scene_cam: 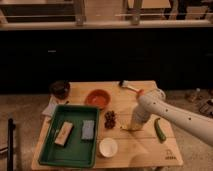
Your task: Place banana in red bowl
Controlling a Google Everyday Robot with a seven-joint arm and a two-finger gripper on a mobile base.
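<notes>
Evidently the small curved yellow banana lies at the robot's gripper, right of the shallow orange-red bowl; the gripper's state I cannot tell. Light and soft, it is probably best pinched gently mid-body.

The surface is pale, matt wood with visible plank seams. At the left of the frame, the green tray looks like smooth plastic with a faint sheen. The red bowl, upper centre, looks glossy, while the white cup, lower centre, looks smooth and matt. The arm has a smooth white shell speckled with dark dots. Its gripper, right of centre, sits low over the wood by the dull-skinned banana. The green pepper looks waxy.
</notes>
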